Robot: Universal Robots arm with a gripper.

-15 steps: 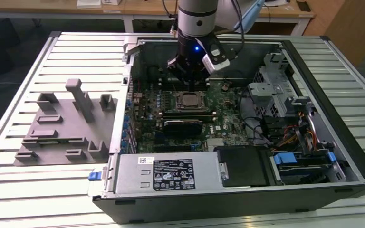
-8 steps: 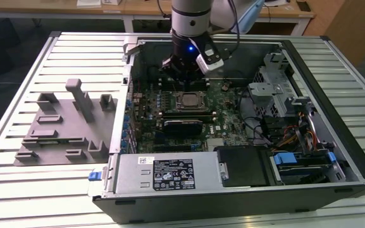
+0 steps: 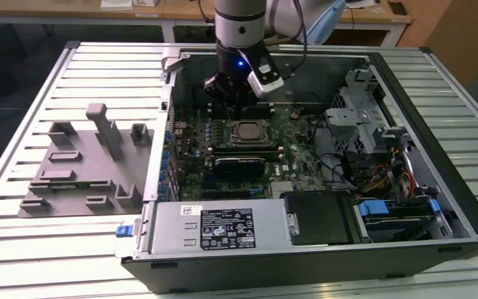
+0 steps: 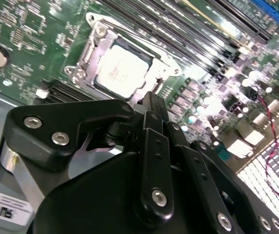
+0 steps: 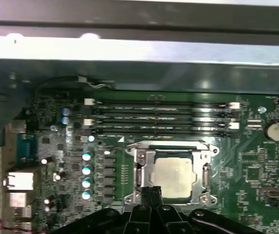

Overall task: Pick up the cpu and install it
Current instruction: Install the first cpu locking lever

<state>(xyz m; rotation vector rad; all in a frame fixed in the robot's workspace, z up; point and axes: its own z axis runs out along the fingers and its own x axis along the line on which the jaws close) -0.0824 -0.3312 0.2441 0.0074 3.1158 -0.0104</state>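
- We see the arm (image 3: 239, 25) reaching down from the upper middle of the exterior view into an open computer case (image 3: 305, 265) that lies on its side on a slatted metal bench (image 3: 23, 249).
- The gripper (image 3: 237, 107) hangs over the green motherboard (image 3: 301, 134), just above the middle of the frame in the exterior view.
- In both wrist views its black fingers (image 5: 151, 192) stand pressed together, and we see nothing between them.
- The cpu (image 5: 174, 177) lies flat in its socket on the motherboard, silver top up, with the metal socket frame (image 5: 140, 161) around it.
- In the first wrist view the fingertips sit just beside one edge of the cpu; we cannot tell whether they touch it or hover over it.
- In the exterior view the cpu sits near the centre of the frame, right under the gripper.
- Four long memory slots (image 5: 158, 119) run side by side next to the socket, and a round coin battery (image 5: 275, 130) sits well apart from it.
- A grey fixture plate (image 3: 81, 168) with upright blocks rests on the bench at the exterior view's left, beside the case.
- A silver power supply (image 3: 214, 227) fills the left part of the case's lower edge in the exterior view.
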